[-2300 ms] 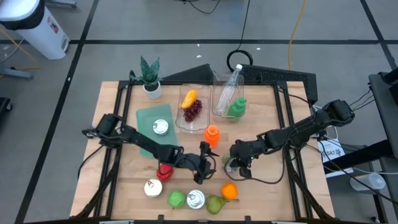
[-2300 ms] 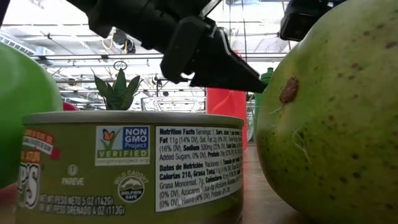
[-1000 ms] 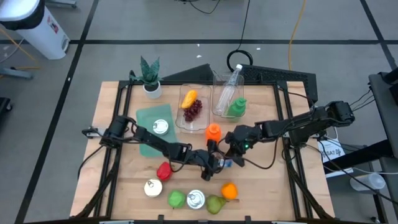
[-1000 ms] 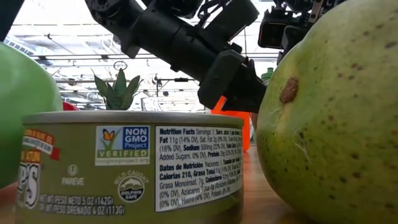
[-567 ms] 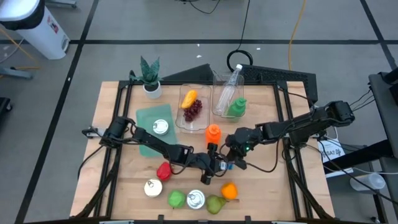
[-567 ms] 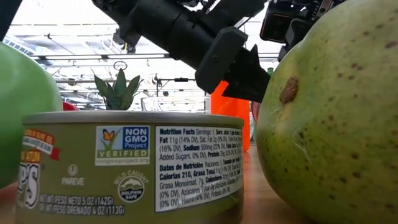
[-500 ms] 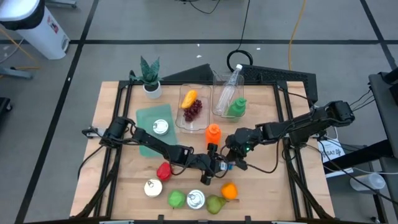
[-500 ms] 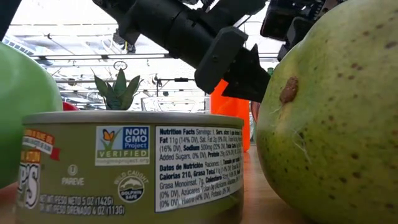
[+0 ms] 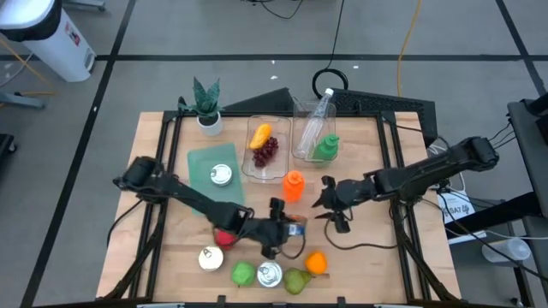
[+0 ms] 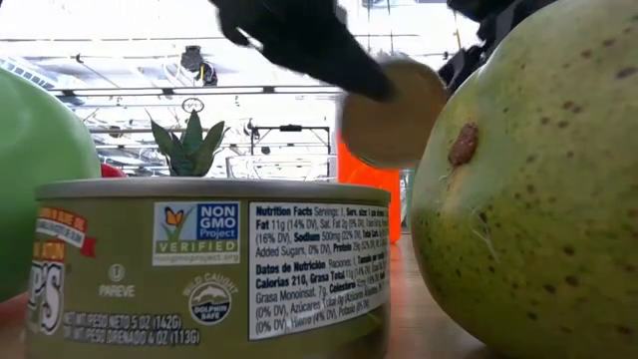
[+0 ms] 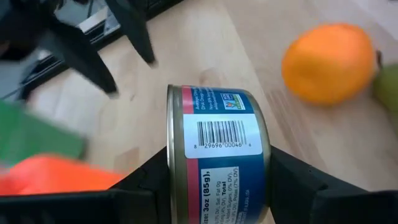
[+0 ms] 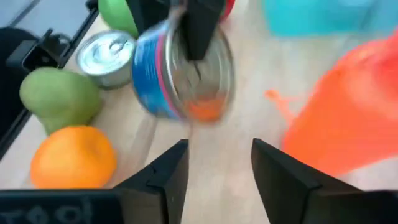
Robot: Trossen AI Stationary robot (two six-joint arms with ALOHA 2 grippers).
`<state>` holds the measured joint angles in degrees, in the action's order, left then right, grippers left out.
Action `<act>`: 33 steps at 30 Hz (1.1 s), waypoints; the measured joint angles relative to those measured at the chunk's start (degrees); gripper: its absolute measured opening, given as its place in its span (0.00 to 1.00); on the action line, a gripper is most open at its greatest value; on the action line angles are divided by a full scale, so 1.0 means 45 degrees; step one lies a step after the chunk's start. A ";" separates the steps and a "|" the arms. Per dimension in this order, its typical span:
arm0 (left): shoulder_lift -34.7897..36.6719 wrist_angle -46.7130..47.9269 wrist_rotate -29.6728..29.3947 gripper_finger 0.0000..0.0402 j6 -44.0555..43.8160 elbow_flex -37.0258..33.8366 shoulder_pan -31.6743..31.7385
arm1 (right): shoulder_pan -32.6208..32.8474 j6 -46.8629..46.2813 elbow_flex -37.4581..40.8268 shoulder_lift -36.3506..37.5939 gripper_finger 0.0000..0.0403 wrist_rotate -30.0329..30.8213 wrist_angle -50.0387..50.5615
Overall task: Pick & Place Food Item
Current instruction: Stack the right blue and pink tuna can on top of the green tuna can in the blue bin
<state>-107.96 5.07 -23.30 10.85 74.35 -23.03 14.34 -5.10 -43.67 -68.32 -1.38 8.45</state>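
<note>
A blue-labelled food can [image 9: 297, 224] hangs over the middle of the table's near half, with my left gripper [image 9: 287, 227] shut on it. The left wrist view shows its barcoded side [image 11: 217, 130]; the low view shows one round end [image 10: 394, 112] up in the air. My right gripper [image 9: 330, 205] stands open just to the can's right. Nothing is between its fingers [image 12: 161, 180], and it faces the can [image 12: 180, 68]. My left gripper pinches the can between its two fingers, one on each flat end [image 11: 171, 155]. One dark finger [image 12: 199, 25] lies across the end that faces the right wrist camera. The fingers come from the table's left, slanting down. The can lies on its side, lifted clear of the table.
An orange [image 9: 315, 263], a pear [image 9: 297, 280], a silver can [image 9: 270, 274] and a green apple [image 9: 244, 274] sit along the near edge. A red pepper [image 9: 226, 235] lies under the left arm. An orange bottle [image 9: 292, 185], two clear trays [image 9: 257, 167] and a plant [image 9: 205, 107] stand farther back.
The can has passed from my right gripper to my left. The right gripper has opened, let go and risen a little. My left gripper has carried the can up a little.
</note>
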 joint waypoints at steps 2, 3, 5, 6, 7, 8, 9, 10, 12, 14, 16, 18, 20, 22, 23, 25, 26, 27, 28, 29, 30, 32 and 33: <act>0.0659 0.1310 -0.0862 0.46 -0.0210 0.0000 -0.0497 | 0.0124 0.0187 0.0271 0.0547 0.41 0.0382 -0.0081; 0.1055 0.1961 -0.1376 0.46 -0.0395 0.0000 -0.0790 | 0.0199 0.0231 0.0496 0.0790 0.41 0.0560 -0.0097; 0.1948 0.3418 -0.2530 0.46 -0.0994 0.0000 -0.1434 | 0.0347 0.0252 0.0998 0.1247 0.40 0.0688 -0.0160; 0.2425 0.4083 -0.3160 0.46 -0.1381 0.0000 -0.1776 | 0.0406 0.0252 0.1280 0.1464 0.39 0.0709 -0.0399; 0.2899 0.4731 -0.3800 0.46 -0.1806 0.0000 -0.2119 | 0.0476 0.0276 0.1610 0.1698 0.39 0.0722 -0.0795; 0.3318 0.5363 -0.4442 0.46 -0.2209 0.0000 -0.2482 | 0.0572 0.0309 0.1990 0.1908 0.38 0.0732 -0.1339; 0.3716 0.5944 -0.5025 0.46 -0.2542 0.0000 -0.2823 | 0.0673 0.0416 0.2355 0.2078 0.37 0.0741 -0.1979; 0.4100 0.6472 -0.5516 0.46 -0.2765 0.0000 -0.3181 | 0.0771 0.0661 0.2721 0.2226 0.36 0.0732 -0.2652; 0.4790 0.7402 -0.6505 0.46 -0.3065 0.0000 -0.3807 | 0.0970 0.1342 0.3410 0.2458 0.34 0.0738 -0.3863; 0.5395 0.8334 -0.7354 0.46 -0.3378 0.0000 -0.4334 | 0.1102 0.2080 0.4005 0.2578 0.33 0.1003 -0.4948; 0.5991 0.9368 -0.7910 0.46 -0.3798 0.0000 -0.4774 | 0.1164 0.2636 0.4611 0.2611 0.30 0.1349 -0.5922; 0.6584 1.0625 -0.8352 0.46 -0.4516 0.0000 -0.5093 | 0.1149 0.2980 0.5066 0.2591 0.28 0.1355 -0.6618; 0.7114 1.2178 -0.8726 0.46 -0.5791 0.0000 -0.5287 | 0.1143 0.3130 0.5361 0.2603 0.26 0.1353 -0.6868; 0.7538 1.3697 -0.8868 0.46 -0.7063 0.0000 -0.5365 | 0.1143 0.3195 0.5484 0.2599 0.23 0.1352 -0.6863; 0.7722 1.4368 -0.8960 0.46 -0.7615 0.0000 -0.5367 | 0.1143 0.3195 0.5516 0.2604 0.22 0.1347 -0.6863; 0.7970 1.5375 -0.9099 0.46 -0.8321 0.0000 -0.5364 | 0.1143 0.3195 0.5563 0.2604 0.21 0.1329 -0.6873; 0.8064 1.5807 -0.9063 0.46 -0.8513 0.0000 -0.5317 | 0.1143 0.3190 0.5579 0.2604 0.20 0.1310 -0.6868; 0.8128 1.6222 -0.8910 0.46 -0.8642 0.0000 -0.5226 | 0.1143 0.3166 0.5583 0.2599 0.19 0.1309 -0.6863; 0.8160 1.6611 -0.8666 0.46 -0.8837 0.0000 -0.5108 | 0.1143 0.3152 0.5583 0.2600 0.18 0.1300 -0.6871; 0.8179 1.7005 -0.8288 0.46 -0.9012 0.0000 -0.4909 | 0.1162 0.3151 0.5583 0.2599 0.18 0.1268 -0.6873; 0.8179 1.7406 -0.7795 0.46 -0.9166 0.0000 -0.4682 | 0.1183 0.3111 0.5585 0.2599 0.17 0.1173 -0.6873; 0.8160 1.7990 -0.6648 0.46 -0.9364 -0.0021 -0.4218 | 0.1187 0.2991 0.5586 0.2599 0.15 0.0620 -0.6880; 0.8124 1.8125 -0.6224 0.46 -0.9365 -0.0109 -0.3989 | 0.1187 0.2959 0.5588 0.2599 0.14 0.0314 -0.6905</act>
<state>-71.40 86.64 -51.31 -31.29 73.86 -40.98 19.68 8.21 -18.52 -56.62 0.04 -22.62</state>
